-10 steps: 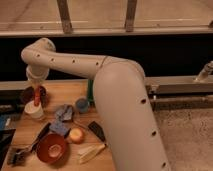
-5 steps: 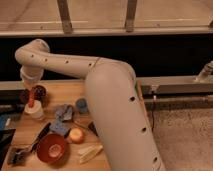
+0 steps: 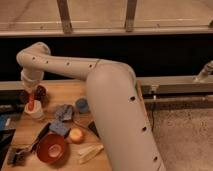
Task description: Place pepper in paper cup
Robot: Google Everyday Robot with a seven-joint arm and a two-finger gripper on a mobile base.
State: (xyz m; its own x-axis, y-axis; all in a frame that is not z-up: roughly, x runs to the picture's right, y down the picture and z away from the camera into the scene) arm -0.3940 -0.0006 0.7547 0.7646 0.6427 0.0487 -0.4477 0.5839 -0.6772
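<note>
The end effector [image 3: 32, 95] hangs right over the paper cup [image 3: 35, 111] at the bench's [image 3: 100, 162] far left, letting go of the pepper [image 3: 31, 103], whose tip dips inside. I think it should move away softly, so the cup stays standing.

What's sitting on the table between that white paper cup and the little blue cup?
In the camera view, a crumpled blue-grey packet lies between the paper cup and the blue cup. The end effector hangs over the paper cup, with the pepper there.

Red bowl [image 3: 50, 148] beside yellow-orange fruit [image 3: 76, 135], blue cup [image 3: 82, 105]
</note>
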